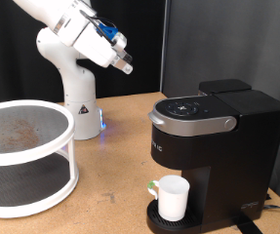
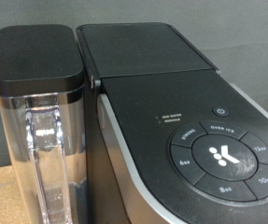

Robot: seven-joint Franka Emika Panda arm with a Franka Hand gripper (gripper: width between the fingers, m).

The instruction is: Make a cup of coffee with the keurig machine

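We see the cup [image 1: 173, 196] already under the keurig machine [image 1: 210, 146]; the brew step looks in hand. The gripper [image 1: 127, 67] hangs higher than the machine, off to its left (whether its fingers are open we cannot tell), so pressing a button [image 2: 219, 153] calls for descent.

Wooden table [image 1: 110, 146], keurig machine [image 1: 218, 151] at right, white two-tier rack [image 1: 22, 156] left, robot base [image 1: 78, 107] behind

Keurig machine [image 1: 213, 146]: set on the table [image 1: 115, 166], at the exterior view's right. Cup [image 1: 172, 196]: placed on its drip base [image 1: 159, 220], below the brew head. Two-tier rack [image 1: 24, 156]: at left. Gripper [image 1: 126, 66]: raised above the table, between rack and machine. Water tank [image 2: 40, 121]: attached beside the button panel [image 2: 219, 154].
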